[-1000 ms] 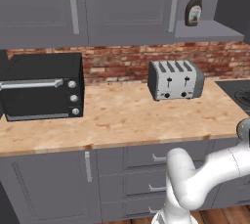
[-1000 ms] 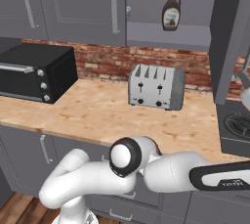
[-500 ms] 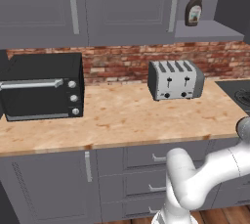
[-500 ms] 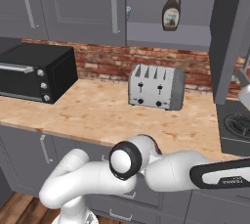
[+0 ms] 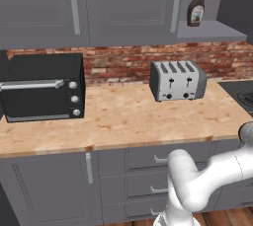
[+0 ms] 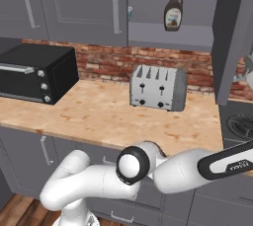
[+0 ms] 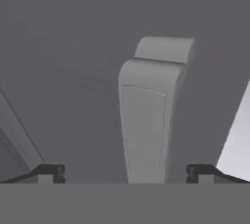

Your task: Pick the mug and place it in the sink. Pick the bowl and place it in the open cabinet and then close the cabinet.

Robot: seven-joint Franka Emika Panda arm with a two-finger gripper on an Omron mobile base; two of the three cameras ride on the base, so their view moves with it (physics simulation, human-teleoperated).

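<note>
In the hand view my gripper (image 7: 126,173) is open, its two dark fingertips (image 7: 49,173) wide apart. Between them, close up, runs the long silver bar handle (image 7: 149,115) of a grey cabinet door; I cannot tell whether the tips touch it. From the right base view, the cabinet's open door (image 6: 232,37) swings out at the right, beside its grey inner shelf (image 6: 148,35). That shelf (image 5: 210,31) sits at the upper right of the left base view. My arm reaches off to the right past the frame edge. The mug and the sink are out of view, but a blue-and-white edge, likely the bowl's, shows at the left end of the open shelf.
A brown syrup bottle (image 6: 173,15) stands on the open shelf. On the wooden counter (image 5: 123,116) are a silver toaster (image 5: 178,80) and a black toaster oven (image 5: 42,87). A stove burner (image 6: 242,121) lies at the right. Grey drawers (image 5: 158,158) run below.
My arm's elbow joint has drifted slightly lower and to the right in the right base view. Everything on the counter stays where it was.
</note>
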